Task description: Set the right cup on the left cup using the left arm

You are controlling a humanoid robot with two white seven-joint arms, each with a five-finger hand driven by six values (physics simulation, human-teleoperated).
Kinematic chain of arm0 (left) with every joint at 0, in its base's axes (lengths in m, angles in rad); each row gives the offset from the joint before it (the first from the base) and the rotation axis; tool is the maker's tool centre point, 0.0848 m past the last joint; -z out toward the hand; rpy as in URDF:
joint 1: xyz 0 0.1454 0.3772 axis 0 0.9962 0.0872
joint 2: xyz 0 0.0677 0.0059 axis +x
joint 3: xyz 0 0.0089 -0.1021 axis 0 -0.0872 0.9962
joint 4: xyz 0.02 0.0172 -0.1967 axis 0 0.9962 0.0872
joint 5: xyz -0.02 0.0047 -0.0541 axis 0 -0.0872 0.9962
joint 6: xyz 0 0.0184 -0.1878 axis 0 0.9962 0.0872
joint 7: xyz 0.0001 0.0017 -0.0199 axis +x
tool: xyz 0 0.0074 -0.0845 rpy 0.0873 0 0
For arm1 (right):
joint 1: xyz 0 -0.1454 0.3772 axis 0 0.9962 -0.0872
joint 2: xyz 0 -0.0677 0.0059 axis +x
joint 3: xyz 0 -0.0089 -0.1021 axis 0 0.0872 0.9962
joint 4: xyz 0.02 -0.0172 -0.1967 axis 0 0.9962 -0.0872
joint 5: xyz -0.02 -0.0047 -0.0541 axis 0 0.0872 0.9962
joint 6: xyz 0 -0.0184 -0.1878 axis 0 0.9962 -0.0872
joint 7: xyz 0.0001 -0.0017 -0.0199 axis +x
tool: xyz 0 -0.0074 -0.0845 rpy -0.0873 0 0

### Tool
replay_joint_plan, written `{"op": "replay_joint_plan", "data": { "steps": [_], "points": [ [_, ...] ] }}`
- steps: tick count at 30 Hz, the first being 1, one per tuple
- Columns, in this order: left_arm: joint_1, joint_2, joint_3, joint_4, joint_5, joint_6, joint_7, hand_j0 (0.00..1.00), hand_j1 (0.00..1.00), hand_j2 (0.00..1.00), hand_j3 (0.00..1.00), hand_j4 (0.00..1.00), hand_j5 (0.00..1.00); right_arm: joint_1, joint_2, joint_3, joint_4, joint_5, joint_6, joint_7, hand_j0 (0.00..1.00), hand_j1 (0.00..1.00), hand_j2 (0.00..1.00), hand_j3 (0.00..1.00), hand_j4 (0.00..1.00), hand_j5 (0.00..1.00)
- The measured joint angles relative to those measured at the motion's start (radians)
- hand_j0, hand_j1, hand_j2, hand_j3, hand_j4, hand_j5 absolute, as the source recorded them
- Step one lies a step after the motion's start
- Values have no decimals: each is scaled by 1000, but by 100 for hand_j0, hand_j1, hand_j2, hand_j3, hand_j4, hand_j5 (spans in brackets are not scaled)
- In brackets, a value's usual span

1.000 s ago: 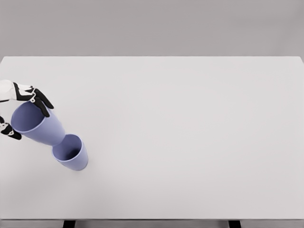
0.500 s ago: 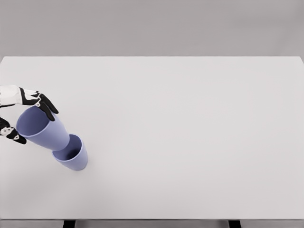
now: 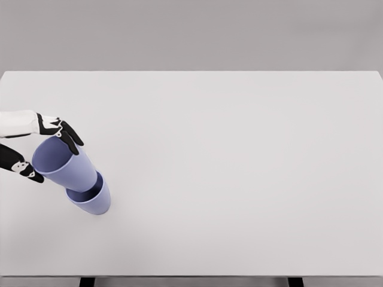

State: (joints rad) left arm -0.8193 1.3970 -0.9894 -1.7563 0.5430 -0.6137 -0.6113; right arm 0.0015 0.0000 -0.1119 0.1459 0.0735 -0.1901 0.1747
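Note:
Two blue-violet cups are at the left of the white table. The lower cup stands upright on the table. The upper cup is tilted to the left, its base inside the mouth of the lower cup. My left hand comes in from the left edge and is shut on the upper cup near its rim, black fingers over the far side and the thumb on the near side. The right arm is out of view.
The white table stretches wide to the right of the cups. Its front edge runs along the bottom of the picture, and a grey wall stands behind it.
My left hand moved right and slightly down with the upper cup. The cup's base has slid from the lower cup's rim into its mouth and the cup stands more upright.

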Motion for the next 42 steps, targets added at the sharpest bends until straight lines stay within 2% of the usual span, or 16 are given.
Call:
{"op": "replay_joint_plan", "data": {
  "steps": [32,34,35,42],
  "points": [
    [35,-42,2,43,-29,0,0,64,64,64,64,64,64,0,0,0,0,0,0,0,100,100,100,100,100,100],
    [37,-43,2,44,-29,0,0,93,93,93,93,93,93,0,0,0,0,0,0,0,100,100,100,100,100,100],
    [37,-43,2,44,-30,0,0,100,100,100,100,100,100,0,0,0,0,0,0,0,100,100,100,100,100,100],
    [49,-39,10,41,-32,0,0,100,100,100,100,100,100,0,0,0,0,0,0,0,100,100,100,100,100,100]
  ]
}}
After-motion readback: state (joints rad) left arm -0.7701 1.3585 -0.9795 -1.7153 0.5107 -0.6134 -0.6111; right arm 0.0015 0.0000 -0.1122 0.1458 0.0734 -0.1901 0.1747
